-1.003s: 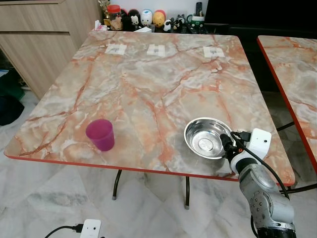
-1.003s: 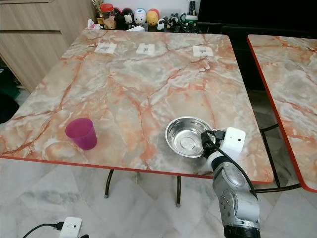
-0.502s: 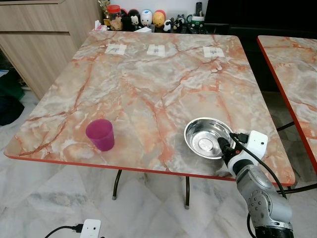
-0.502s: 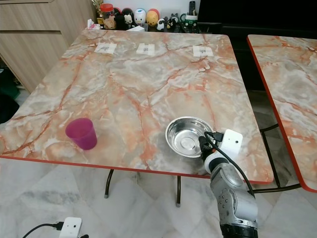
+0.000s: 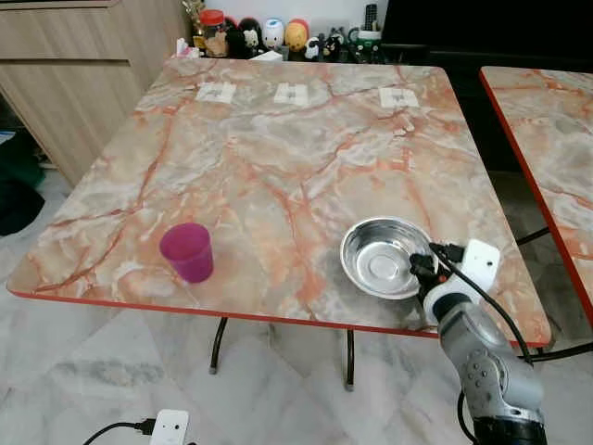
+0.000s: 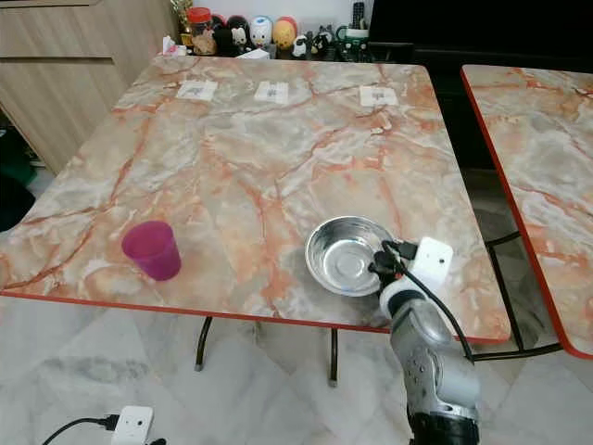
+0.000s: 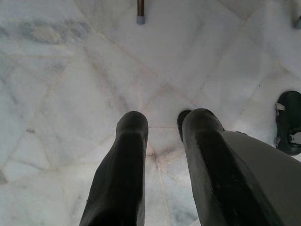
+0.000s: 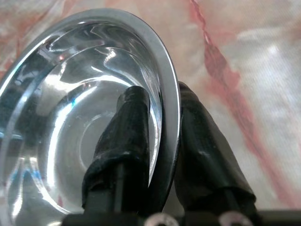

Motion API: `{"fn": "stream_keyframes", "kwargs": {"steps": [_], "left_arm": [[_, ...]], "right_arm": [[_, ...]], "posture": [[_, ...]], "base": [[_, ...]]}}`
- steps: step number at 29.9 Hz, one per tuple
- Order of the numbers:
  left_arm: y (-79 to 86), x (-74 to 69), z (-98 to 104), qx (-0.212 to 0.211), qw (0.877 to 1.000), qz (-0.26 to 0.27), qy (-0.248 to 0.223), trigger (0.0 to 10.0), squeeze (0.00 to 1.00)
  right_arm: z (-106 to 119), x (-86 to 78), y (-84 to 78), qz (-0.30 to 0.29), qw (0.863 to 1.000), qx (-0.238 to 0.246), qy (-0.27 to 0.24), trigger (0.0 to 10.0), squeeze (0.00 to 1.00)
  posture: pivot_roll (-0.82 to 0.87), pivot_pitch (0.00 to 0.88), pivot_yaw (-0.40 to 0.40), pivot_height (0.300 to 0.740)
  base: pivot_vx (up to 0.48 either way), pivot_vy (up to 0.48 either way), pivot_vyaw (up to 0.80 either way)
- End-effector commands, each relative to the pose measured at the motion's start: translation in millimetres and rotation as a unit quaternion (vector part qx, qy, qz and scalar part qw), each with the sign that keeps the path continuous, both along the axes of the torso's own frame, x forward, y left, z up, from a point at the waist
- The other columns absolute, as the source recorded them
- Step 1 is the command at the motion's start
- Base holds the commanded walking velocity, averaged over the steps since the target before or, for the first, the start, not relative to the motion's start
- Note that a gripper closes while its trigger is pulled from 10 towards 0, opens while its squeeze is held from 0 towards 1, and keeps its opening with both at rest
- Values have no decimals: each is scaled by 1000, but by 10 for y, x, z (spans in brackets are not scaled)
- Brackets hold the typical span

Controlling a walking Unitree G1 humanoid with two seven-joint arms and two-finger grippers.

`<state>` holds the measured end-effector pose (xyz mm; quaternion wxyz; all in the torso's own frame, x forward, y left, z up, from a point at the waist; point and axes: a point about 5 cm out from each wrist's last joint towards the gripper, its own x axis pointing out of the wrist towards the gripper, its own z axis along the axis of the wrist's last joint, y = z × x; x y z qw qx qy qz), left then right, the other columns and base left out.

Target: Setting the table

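The right gripper (image 8: 157, 101) grips the rim of the steel bowl (image 5: 380, 260), one finger inside the bowl and the other outside against its wall, the rim pinched between them. The bowl sits on the marble bench (image 5: 278, 158) near its front edge, toward the robot's right side. A purple cup (image 5: 186, 251) stands upright on the bench, well apart from the bowl, toward the left front corner. Three small white cards (image 5: 292, 93) lie in a row near the far edge; each carries a dark mark that may be a cutlery symbol, too small to read. Figurines and jars (image 5: 269, 35) crowd a ledge behind the bench. The left gripper (image 7: 162, 125) hangs over the white tiled floor (image 7: 70, 84), its fingers parted with a narrow gap and holding nothing.
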<state>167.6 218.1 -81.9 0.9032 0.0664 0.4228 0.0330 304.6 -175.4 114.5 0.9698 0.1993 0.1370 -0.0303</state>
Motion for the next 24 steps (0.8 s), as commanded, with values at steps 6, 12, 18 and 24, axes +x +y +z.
{"fn": "stream_keyframes", "kwargs": {"steps": [6,12,18,24], "left_arm": [[1,-69,-33,2,1000,4,13,10000,0],[-2,-62,-30,4,1000,2,11,10000,0],[6,-61,-29,16,1000,-4,13,10000,0],[7,-58,-27,21,1000,-8,13,10000,0]], "right_arm": [[18,-6,-53,-36,999,3,-30,0,0],[100,-38,-174,-108,989,41,-91,0,0],[153,-69,-168,-119,980,83,-134,10000,0],[176,-54,-123,-120,976,98,-152,10000,0]], "posture": [[-4,128,-12,740],[-6,127,-12,740],[-9,127,-12,740],[-8,125,-13,740]], "base": [[0,0,0],[0,0,0],[0,0,0],[0,-306,0]]}}
